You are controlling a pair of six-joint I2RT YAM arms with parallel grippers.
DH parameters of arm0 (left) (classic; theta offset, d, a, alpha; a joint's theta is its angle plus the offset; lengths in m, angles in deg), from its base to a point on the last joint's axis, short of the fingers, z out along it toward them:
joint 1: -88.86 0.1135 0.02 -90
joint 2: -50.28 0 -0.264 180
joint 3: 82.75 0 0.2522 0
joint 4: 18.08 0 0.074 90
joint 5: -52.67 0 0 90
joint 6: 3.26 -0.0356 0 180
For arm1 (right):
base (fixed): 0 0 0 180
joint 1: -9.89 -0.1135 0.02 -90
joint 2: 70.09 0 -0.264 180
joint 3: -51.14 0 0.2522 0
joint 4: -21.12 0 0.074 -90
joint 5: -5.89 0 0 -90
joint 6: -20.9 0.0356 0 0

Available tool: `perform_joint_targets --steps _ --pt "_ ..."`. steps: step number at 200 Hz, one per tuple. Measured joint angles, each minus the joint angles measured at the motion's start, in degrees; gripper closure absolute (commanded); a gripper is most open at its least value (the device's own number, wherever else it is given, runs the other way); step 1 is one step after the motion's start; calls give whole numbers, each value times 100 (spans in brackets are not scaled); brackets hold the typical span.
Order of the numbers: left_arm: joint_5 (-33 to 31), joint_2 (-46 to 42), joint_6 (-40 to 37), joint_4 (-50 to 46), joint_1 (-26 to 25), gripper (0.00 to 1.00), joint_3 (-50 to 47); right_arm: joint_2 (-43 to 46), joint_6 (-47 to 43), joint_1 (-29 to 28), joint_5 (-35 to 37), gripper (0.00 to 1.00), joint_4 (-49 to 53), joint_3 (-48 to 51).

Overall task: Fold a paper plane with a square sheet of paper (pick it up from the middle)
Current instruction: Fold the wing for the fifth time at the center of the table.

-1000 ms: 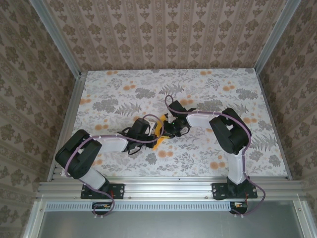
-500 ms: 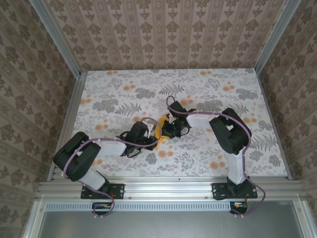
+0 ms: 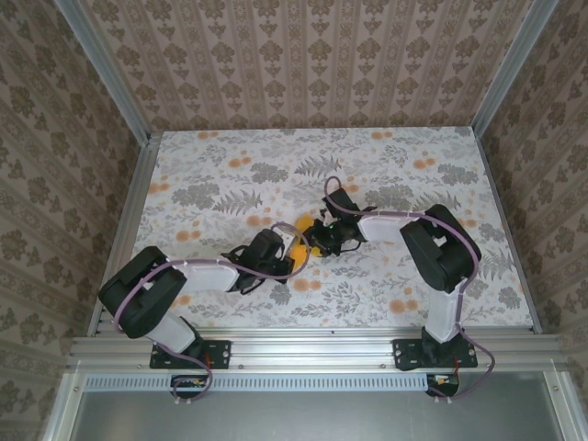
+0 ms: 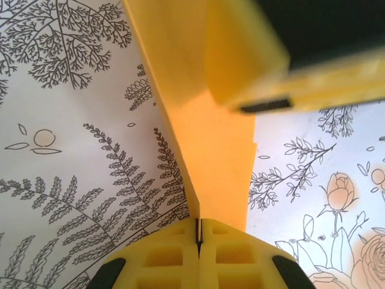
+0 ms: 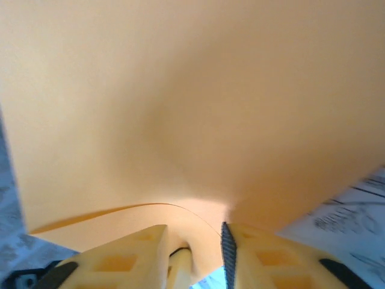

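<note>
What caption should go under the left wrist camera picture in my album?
The left gripper pinches shut on the folded bright orange paper, with the fern-and-flower printed table behind it.

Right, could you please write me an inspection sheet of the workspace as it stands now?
Surface: table with a flower-print cover, lying flat.
Job's things: orange paper, partly folded with layered edges, spanning between the two pincers.
Clutter: nothing seen.
Grippers: left pincer shut on the paper's end; right pincer open, the paper's edge passing between its fingers.
Cables: purple cables running along both arms down to the bases.
Surroundings: patterned walls on three sides; metal rail at the near edge.
</note>
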State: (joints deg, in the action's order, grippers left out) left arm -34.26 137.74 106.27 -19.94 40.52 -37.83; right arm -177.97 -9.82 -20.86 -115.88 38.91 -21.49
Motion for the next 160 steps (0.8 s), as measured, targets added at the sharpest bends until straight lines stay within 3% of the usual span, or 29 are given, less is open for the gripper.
perform_joint_targets --steps 73,113,160 --pt "-728 0 -601 -380 -372 100 164 428 1051 66 -22 44 -511 118" --pt "-1106 33 -868 -485 -573 100 227 144 1187 -131 -44 46 -352 -400" --pt "-1357 122 -1016 -643 -684 100 374 -50 1064 -227 -35 57 295 -651"
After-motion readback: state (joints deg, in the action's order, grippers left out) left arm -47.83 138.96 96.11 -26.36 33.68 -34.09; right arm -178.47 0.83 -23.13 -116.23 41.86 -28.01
